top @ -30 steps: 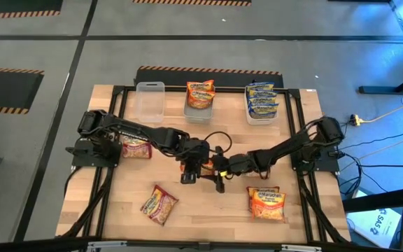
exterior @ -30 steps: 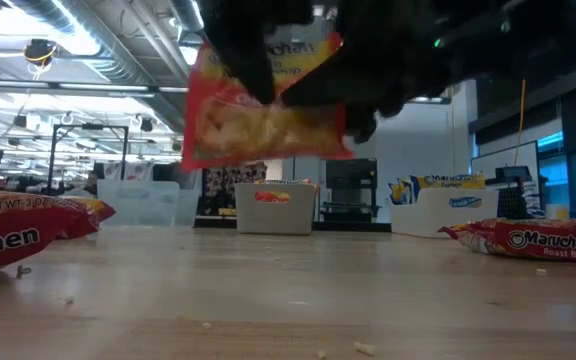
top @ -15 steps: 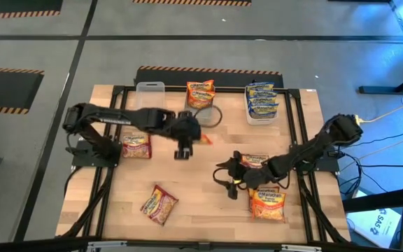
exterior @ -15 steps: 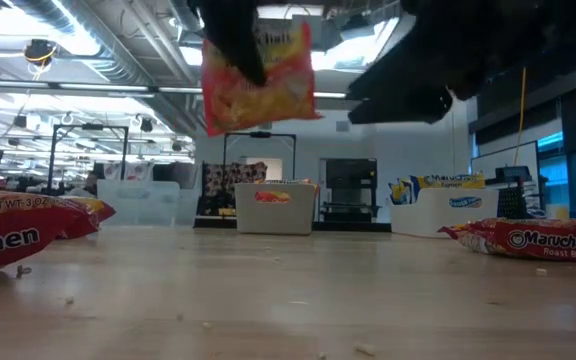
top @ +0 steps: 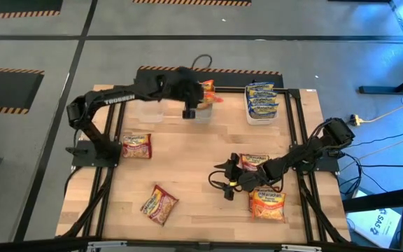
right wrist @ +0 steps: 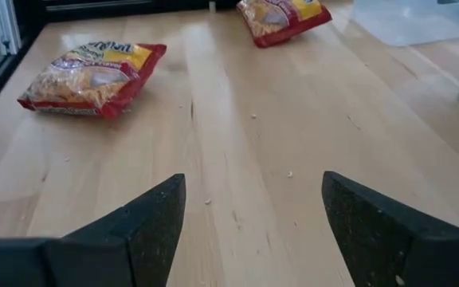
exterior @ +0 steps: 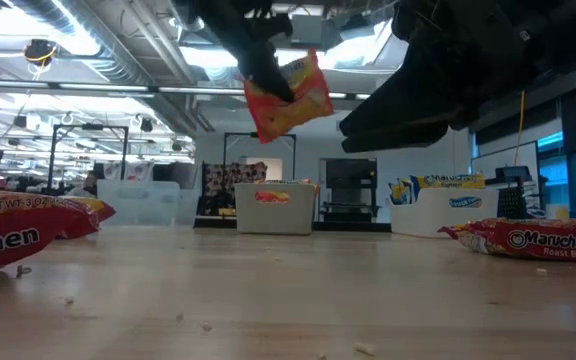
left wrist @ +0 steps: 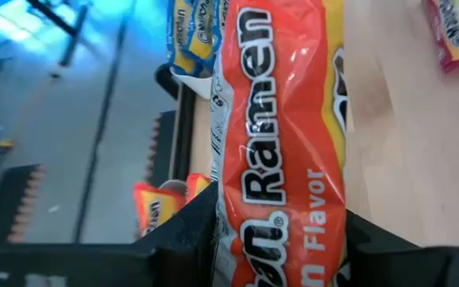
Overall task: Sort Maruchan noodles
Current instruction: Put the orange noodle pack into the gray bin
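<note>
My left gripper point(top: 196, 103) is shut on an orange Maruchan packet point(left wrist: 281, 135), high over the middle tub point(top: 203, 115) at the table's far edge; other orange packets lie in that tub. In the low view the packet point(exterior: 288, 95) hangs in the air. My right gripper point(right wrist: 253, 223) is open and low over the table's near-right part, beside two red packets point(top: 255, 162) point(top: 266, 204) that lie flat. Two more red packets point(top: 136, 145) point(top: 159, 204) lie flat on the left half. My left gripper pinches the orange packet between its two fingers point(left wrist: 183, 239) at one end point(left wrist: 281, 247), and the rest of the packet stretches away beyond the fingertips. The packet is lifted clear of the table and hangs tilted below the gripper point(exterior: 253, 55).
A clear tub point(top: 150, 102) stands at the far left, and a tub with blue-and-yellow packets point(top: 261, 101) at the far right. A black frame point(top: 115, 133) edges the table. Bare wood lies in the table's middle.
My left gripper has carried the orange packet up from the table's middle toward the far edge and now stands over the middle tub. My right gripper has stayed close to where it was, down by the red packets.
</note>
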`<act>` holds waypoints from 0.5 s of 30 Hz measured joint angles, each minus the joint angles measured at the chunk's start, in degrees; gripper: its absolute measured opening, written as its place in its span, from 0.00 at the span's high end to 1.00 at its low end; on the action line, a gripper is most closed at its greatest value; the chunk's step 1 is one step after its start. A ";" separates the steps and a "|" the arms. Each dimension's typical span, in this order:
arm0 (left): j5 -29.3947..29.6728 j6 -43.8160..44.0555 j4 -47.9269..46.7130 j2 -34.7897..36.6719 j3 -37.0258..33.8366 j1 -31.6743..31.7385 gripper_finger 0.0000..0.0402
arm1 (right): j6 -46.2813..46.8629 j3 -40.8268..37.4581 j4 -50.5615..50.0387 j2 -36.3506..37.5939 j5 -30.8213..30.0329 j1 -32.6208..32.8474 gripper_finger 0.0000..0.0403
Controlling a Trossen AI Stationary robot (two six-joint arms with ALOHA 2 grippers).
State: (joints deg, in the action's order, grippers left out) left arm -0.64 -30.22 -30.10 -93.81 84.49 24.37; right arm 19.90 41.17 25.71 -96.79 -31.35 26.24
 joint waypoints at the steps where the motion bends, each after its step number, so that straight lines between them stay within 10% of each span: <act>1: -1.89 -0.02 0.60 -0.63 0.00 1.31 0.69 | -0.18 -0.03 0.14 0.00 -0.12 0.00 0.31; 15: -8.31 -0.47 -8.23 -11.90 8.60 9.40 0.69 | -0.77 0.00 -0.02 0.00 -2.99 0.00 0.31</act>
State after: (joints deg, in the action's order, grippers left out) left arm -8.94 -30.69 -38.33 -105.71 93.09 33.77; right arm 19.14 41.17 25.69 -96.79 -34.34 26.24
